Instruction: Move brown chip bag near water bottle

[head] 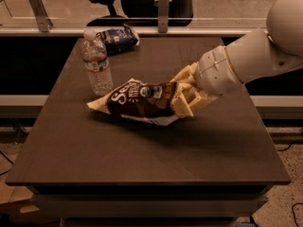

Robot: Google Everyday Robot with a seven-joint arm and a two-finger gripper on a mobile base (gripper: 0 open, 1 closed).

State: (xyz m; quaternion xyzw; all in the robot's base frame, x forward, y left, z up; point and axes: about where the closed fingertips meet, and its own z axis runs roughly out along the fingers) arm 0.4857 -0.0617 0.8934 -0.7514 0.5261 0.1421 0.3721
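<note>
Brown chip bag (139,98) lies lengthwise L-R at mid-table, left tip just beside base of water bottle (97,63); can't tell if bag is resting on or held just off the surface. Bottle stands upright, far-left area of dark table (142,174). Gripper (183,92) comes in from right on white arm (246,60), jaws opening at bag's right end w/ cream fingers (182,107) either side of it; dark blue snack bag (116,37) lies at far edge behind bottle, well apart from brown one.
</note>
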